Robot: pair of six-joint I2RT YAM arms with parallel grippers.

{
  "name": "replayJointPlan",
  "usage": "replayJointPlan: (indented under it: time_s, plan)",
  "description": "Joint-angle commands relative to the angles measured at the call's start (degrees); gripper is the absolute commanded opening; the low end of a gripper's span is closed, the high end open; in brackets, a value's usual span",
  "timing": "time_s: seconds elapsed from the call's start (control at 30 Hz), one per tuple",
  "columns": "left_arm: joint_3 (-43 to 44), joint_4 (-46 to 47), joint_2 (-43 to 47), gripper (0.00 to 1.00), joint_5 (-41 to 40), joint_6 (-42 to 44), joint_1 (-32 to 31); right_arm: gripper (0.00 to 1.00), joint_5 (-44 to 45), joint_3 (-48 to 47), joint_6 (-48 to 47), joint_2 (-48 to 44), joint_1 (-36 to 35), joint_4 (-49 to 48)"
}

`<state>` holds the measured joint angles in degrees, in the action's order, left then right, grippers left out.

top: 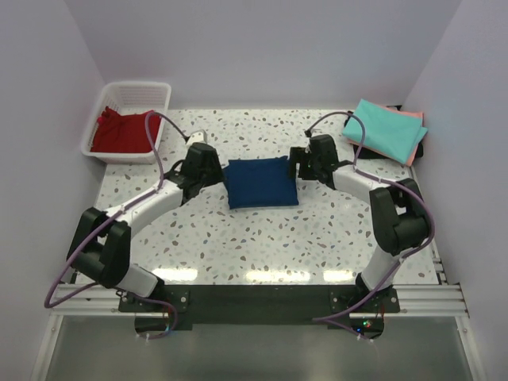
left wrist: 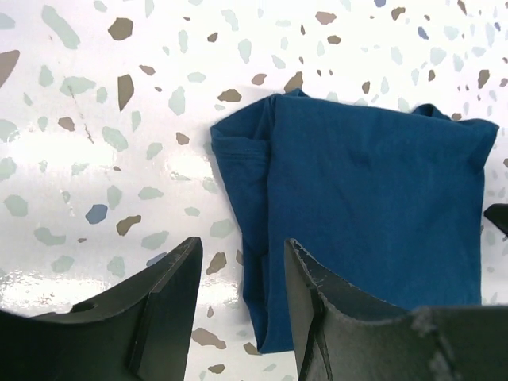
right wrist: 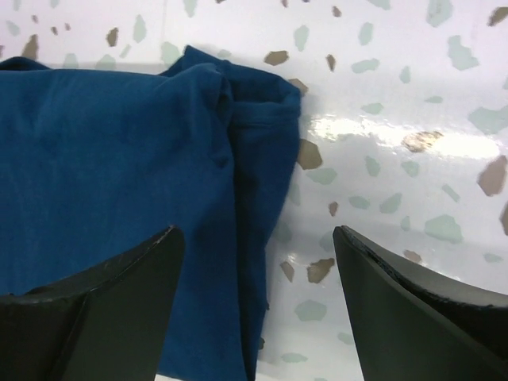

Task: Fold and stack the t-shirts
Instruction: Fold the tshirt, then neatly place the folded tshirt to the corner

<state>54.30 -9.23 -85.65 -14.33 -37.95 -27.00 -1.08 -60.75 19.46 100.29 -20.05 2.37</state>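
At the near edge of the speckled white stone-look table [top: 254, 246], the white-and-black left arm [top: 103, 246] and the white-and-black right arm [top: 397, 222] rise from their bases and reach inward toward the middle. There a navy blue cloth t-shirt [top: 260, 182] lies flat, folded into a compact, roughly square bundle, with one arm at each of its sides. The left end effector [top: 218, 173] sits at the bundle's left edge, released: in the left wrist view its two dark fingers [left wrist: 167, 317] stand apart, one above bare table and the other above the navy cloth [left wrist: 373, 198], with the folded edge between them and nothing pinched. The right end effector [top: 300, 163] mirrors it at the right edge, also released and spread wider; in the right wrist view one finger [right wrist: 103, 309] hangs over the cloth [right wrist: 103, 159] and the other over the table, holding nothing. Whether any fingertip touches the fabric cannot be told. Farther back, in the far left corner, a white plastic lattice basket [top: 159, 91] holds a crumpled red cloth t-shirt [top: 123, 133]. In the far right corner a folded teal cloth t-shirt [top: 385, 131] lies on top of a folded salmon-pink cloth t-shirt [top: 416, 119], whose edge shows along the stack's far and right sides.
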Motion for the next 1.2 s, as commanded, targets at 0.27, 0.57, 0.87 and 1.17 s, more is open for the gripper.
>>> replayJointPlan:
  time_s: [0.27, 0.57, 0.87, 1.17]
  plan:
    - [-1.7, 0.7, 7.4, 0.51, 2.1, 0.5, 3.4, 0.79, -13.6, 3.1, 3.8, 3.9, 0.6, -10.5]
    - [-1.7, -0.3, 10.3, 0.51, 2.2, 0.0, 4.8, 0.20, -17.8, 4.1, 5.9, 6.9, 0.6, -11.8]
    - [-2.0, -1.1, 11.8, 0.51, 2.1, 0.0, 5.0, 0.00, -3.9, 3.8, 3.6, 0.8, 0.6, -1.0]
    - [-2.0, -1.2, 12.1, 0.50, 3.6, -0.9, 5.0, 0.00, 20.8, 5.5, -0.9, -13.0, 1.6, 15.4]
